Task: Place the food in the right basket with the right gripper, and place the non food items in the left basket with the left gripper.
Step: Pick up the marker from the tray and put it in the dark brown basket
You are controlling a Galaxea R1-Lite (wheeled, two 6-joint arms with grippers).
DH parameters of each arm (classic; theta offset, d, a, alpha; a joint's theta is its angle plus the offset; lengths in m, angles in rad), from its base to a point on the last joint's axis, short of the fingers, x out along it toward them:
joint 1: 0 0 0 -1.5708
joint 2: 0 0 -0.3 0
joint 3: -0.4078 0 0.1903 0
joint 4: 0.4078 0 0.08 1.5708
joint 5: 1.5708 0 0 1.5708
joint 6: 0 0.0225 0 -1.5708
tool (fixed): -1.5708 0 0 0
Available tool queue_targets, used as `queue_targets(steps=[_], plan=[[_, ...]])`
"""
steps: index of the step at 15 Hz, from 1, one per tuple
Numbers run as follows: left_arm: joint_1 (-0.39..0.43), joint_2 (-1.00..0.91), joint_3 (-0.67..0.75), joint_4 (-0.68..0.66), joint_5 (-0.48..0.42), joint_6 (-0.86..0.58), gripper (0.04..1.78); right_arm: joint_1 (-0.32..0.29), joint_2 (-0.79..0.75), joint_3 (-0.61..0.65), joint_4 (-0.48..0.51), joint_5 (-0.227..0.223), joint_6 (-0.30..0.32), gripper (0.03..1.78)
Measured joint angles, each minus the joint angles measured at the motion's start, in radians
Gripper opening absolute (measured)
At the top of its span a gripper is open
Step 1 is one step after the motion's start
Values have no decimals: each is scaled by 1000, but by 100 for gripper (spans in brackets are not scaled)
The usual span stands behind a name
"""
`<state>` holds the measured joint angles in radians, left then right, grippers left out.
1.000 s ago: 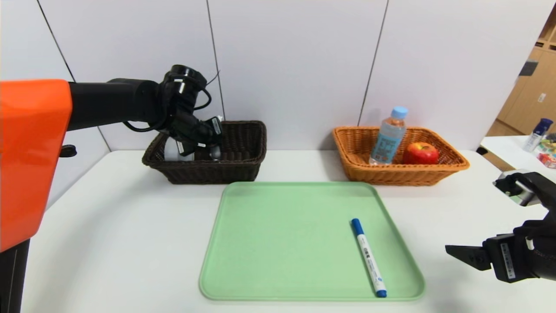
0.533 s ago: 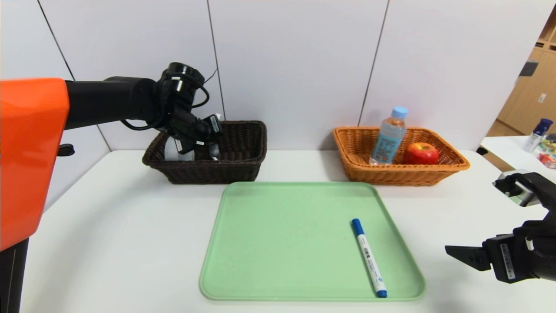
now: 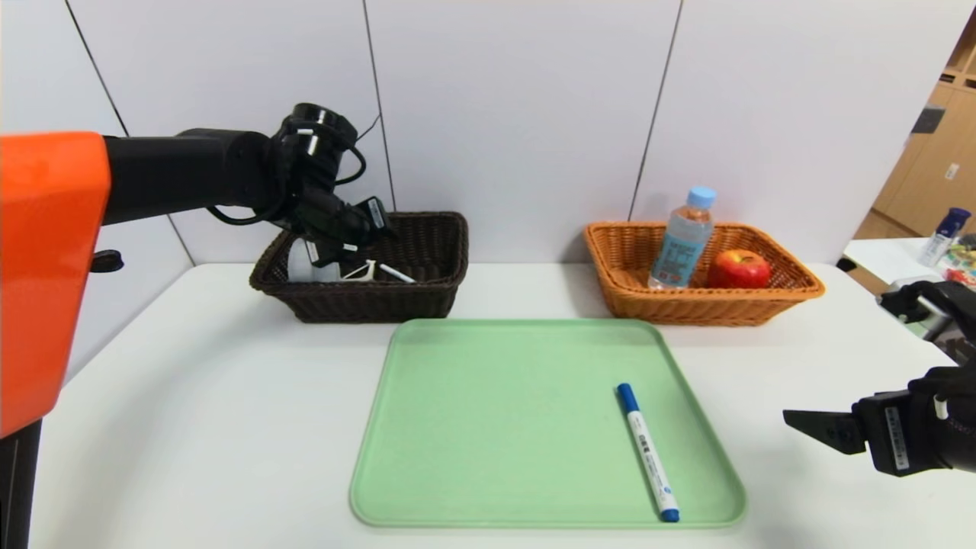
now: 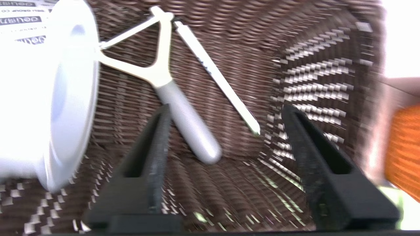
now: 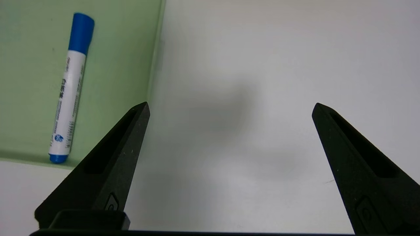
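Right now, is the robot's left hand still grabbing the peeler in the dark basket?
Apart. The left wrist view shows the left gripper open, with the peeler lying loose on the left basket floor.

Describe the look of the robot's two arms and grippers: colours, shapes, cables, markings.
The left arm has a big orange shell near the body, then a black tube ending in a round black wrist with looping black cables. The left gripper has two black, tapered, hollow-sided fingers and small white labels. The right gripper has matching black wedge fingers, a white printed label on its side and a silvery block behind it.
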<state>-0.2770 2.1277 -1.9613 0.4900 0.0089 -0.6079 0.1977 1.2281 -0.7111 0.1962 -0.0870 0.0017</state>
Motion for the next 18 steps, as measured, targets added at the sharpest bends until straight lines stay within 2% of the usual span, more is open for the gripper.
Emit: queue_targets(steps=[4,7,8,10,12,16,18], plan=[[-25,-174,58,25,-1,24,143,16,62,-204,53,-19,2,171],[-45,-359,274,48,28,146,152,84,153,-405,170,-41,47,171],[-49,-422,357,49,47,184,154,119,195,-483,229,-57,85,171],[-55,-549,502,50,83,227,157,195,297,-656,368,-89,200,171],[-54,-672,608,52,104,247,161,270,398,-821,534,-100,299,171],[-53,-846,716,91,132,349,164,382,593,-1093,917,-99,414,171],[-53,-882,732,159,135,361,166,402,663,-1142,1031,-64,445,171]])
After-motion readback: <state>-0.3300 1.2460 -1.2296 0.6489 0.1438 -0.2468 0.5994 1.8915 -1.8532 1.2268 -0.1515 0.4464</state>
